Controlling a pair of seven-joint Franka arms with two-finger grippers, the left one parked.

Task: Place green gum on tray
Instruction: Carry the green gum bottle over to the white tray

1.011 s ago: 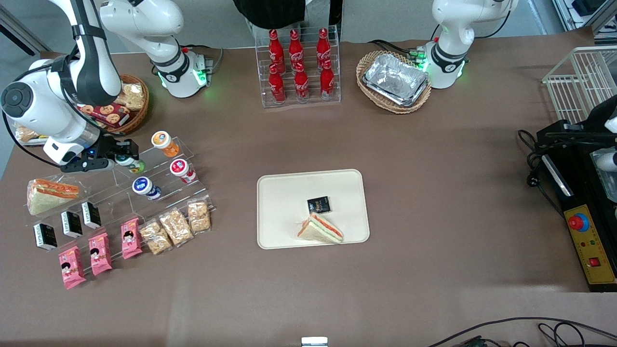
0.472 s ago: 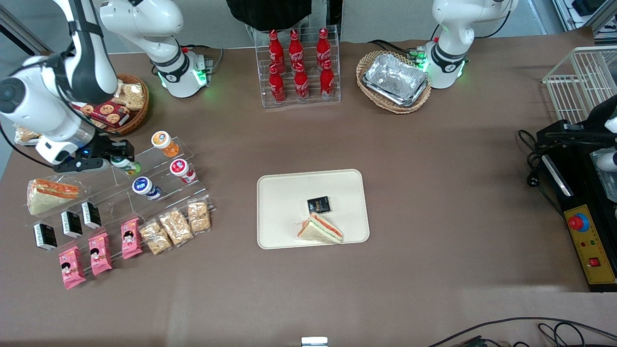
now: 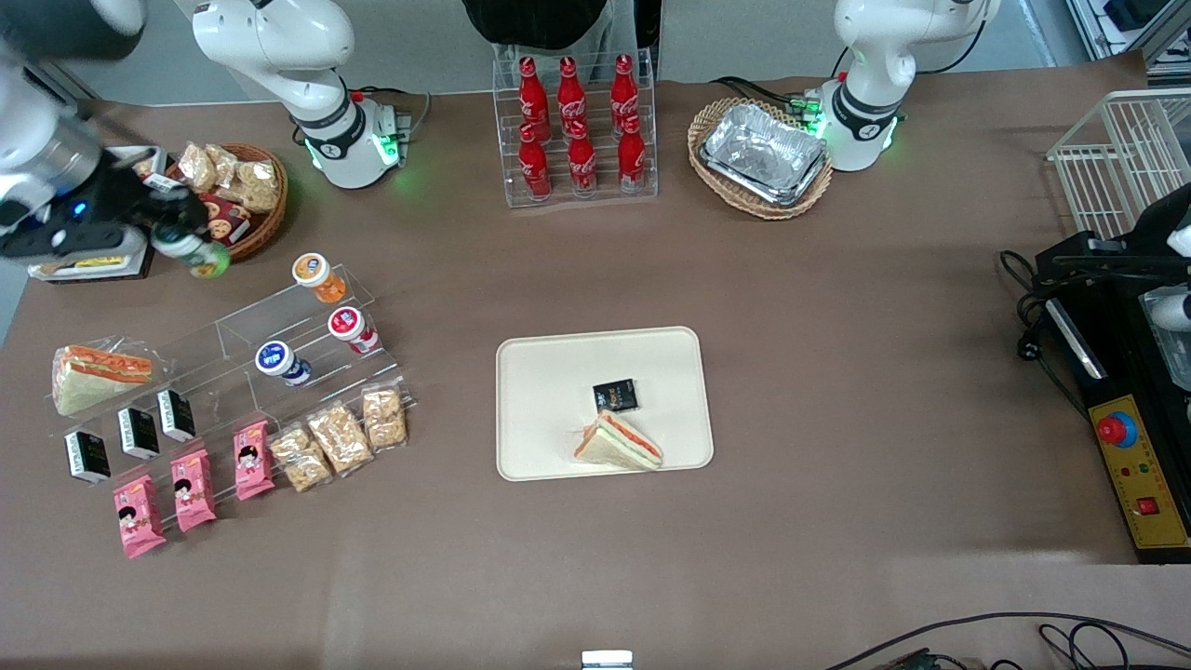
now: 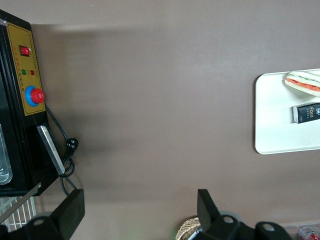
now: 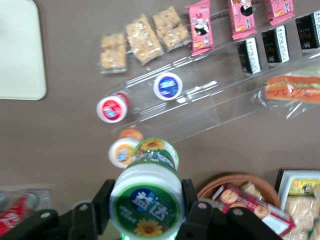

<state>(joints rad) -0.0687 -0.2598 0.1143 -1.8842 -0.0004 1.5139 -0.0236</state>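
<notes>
The gripper [image 3: 177, 244] holds the gum [image 3: 194, 254] clamped between its fingers [image 5: 102, 200], lifted above the desk [image 3: 837, 307] beside the snack basket [image 3: 251, 200]. The tray [image 3: 558, 372] lies well apart, toward the parked arm's end and nearer the front camera.

The working arm [image 3: 279, 37] is shiny white and round, like fat tubes joined up — a black ring with a small mark wraps its base, where green lights glow. The gripper [image 3: 172, 233], in the upper left of the front view, is black with a tiny blue light beside a grey metal cuff. Its black fingers [image 5: 197, 212] show round screw holes.
</notes>
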